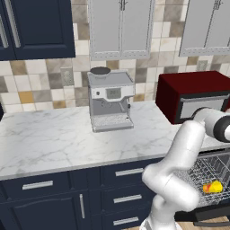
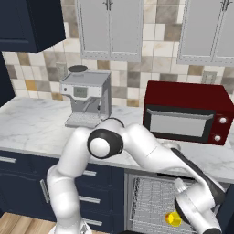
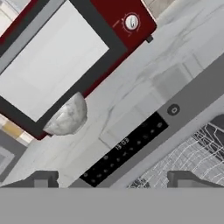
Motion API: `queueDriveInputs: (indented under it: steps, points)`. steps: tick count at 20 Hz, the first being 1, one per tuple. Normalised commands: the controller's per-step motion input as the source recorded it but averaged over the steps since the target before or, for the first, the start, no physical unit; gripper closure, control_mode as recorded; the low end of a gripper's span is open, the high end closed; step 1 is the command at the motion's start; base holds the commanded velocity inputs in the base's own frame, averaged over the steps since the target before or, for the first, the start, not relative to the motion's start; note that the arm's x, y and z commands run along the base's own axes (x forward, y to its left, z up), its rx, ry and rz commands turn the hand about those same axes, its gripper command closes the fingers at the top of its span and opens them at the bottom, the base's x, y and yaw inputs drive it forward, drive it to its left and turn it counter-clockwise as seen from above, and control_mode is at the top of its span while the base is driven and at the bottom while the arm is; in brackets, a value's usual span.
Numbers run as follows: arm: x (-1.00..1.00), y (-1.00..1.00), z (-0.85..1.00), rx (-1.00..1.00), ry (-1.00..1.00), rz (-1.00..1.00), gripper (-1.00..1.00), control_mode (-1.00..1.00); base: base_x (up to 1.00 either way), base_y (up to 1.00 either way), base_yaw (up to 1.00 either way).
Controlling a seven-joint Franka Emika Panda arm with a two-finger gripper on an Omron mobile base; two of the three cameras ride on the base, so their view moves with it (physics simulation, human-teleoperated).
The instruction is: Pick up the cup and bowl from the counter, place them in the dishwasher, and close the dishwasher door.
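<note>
Above dishwasher (image 3: 131,151) rack, pincer (image 3: 113,179) spread wide, empty; bowl (image 3: 65,116) beside microwave (image 3: 65,57), half-blurred.

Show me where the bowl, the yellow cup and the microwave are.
bowl (image 3: 68,116), hand view, on its rounded grey side.
yellow cup (image 1: 213,187), left base view, on its body in the rack.
microwave (image 2: 183,123), right base view, on its door window.

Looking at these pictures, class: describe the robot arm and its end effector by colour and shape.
The arm is glossy white, built of rounded tubular segments with dark, near-black joint bands. Its end effector has two small, blocky dark-grey finger tips. No cables or markings are visible.
</note>
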Motion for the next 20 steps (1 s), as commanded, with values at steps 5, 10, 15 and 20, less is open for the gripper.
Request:
queueDriveInputs:
  steps: [5, 10, 15, 20]
  points:
    - [0.45, 0.00, 0.27, -0.02, 0.00, -0.05, -1.00, -1.00, 0.00, 0.00, 0.00]
    - [0.35, 0.00, 0.24, 0.14, 0.00, -0.03, -1.00, -1.00, 0.00, 0.00, 0.00]
    - [0.32, 0.00, 0.07, 0.12, 0.00, 0.00, -1.00, -1.00, 0.00, 0.00, 0.00]
    - [0.46, -0.01, 0.00, 0.12, 0.01, 0.00, -1.00, -1.00, 0.00, 0.00, 0.00]
